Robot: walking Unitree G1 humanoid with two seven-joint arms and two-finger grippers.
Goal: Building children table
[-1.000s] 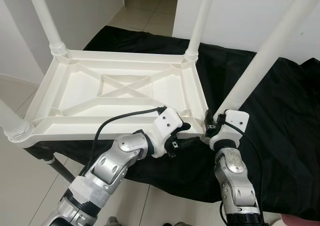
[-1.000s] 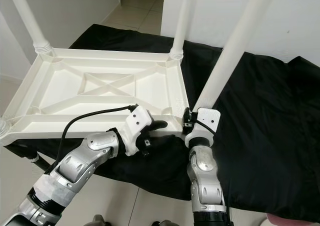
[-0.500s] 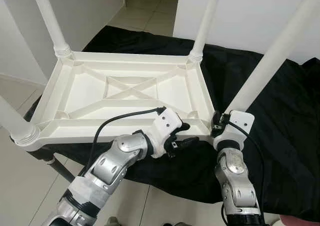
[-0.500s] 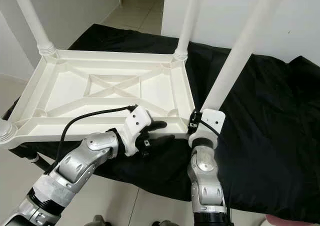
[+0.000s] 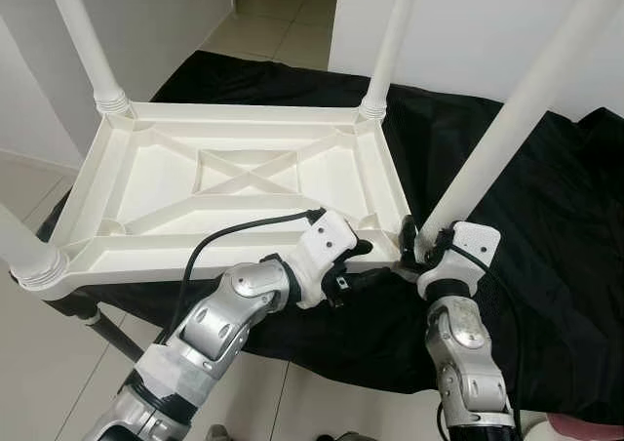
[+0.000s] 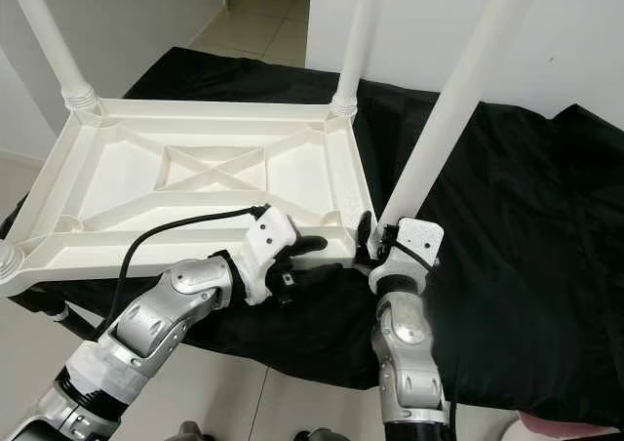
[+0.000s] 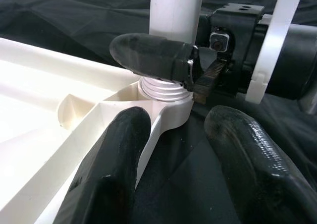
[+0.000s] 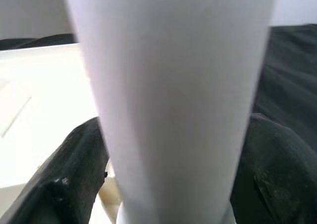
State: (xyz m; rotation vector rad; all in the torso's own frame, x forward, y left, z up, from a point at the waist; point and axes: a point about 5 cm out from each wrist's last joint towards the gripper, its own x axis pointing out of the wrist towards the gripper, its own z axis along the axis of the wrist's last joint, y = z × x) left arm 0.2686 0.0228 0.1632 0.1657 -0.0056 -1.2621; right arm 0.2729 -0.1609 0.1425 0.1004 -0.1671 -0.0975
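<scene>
The upturned table (image 5: pixel 234 182) lies on a black-draped desk (image 5: pixel 546 256). The right gripper (image 5: pixel 417 249) has its fingers open around the near-right leg (image 5: pixel 507 119). The left gripper (image 5: pixel 369 265), fingers spread, straddles the near rim.

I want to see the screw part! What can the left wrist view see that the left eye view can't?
Left wrist view: the white screw threads where the leg meets the corner socket, with the right gripper's finger in front of the leg. Left eye view: the whole upside-down table top, the other legs and the black cloth. Both: the near-right leg, between the right gripper's open fingers, and the left gripper.
</scene>
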